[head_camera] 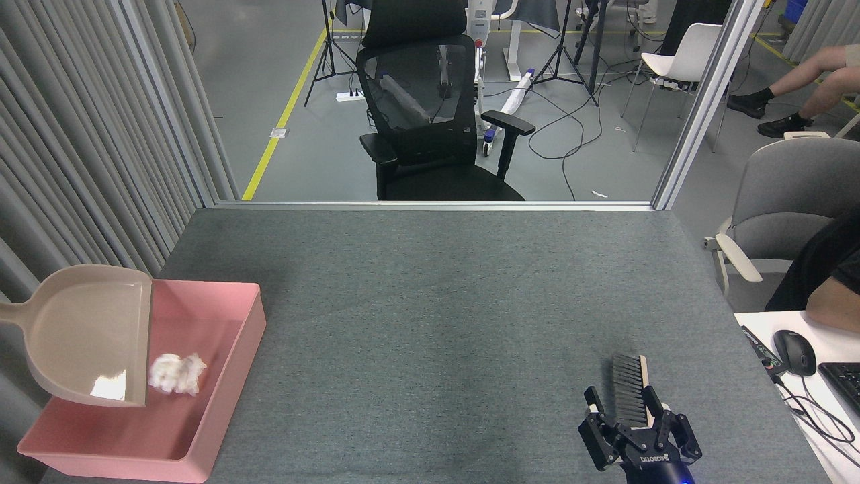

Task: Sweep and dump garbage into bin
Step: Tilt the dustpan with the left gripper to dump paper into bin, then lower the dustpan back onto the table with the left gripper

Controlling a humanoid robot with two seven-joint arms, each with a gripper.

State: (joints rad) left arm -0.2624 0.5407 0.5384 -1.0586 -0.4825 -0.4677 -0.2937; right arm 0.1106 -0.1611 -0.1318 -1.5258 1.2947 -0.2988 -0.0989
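Dustpan (80, 333): tilted over bin (232, 349); garbage (177, 374) has slid out. Dustpan now empty. Right pincer (635, 430) grips brush (629, 400); left unseen.

black office chair (430, 114) behind table | grey chair (786, 202) right | mouse (794, 352), keyboard (848, 383) on white desk (823, 430)

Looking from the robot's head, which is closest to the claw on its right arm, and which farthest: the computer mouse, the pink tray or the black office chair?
From the right gripper, which grips a small black-bristled brush:
1. Black computer mouse, on the white desk to its right.
2. Shallow pink plastic tray, far across the grey table, at the left edge.
3. Black mesh office chair, on the floor beyond the table's far edge.
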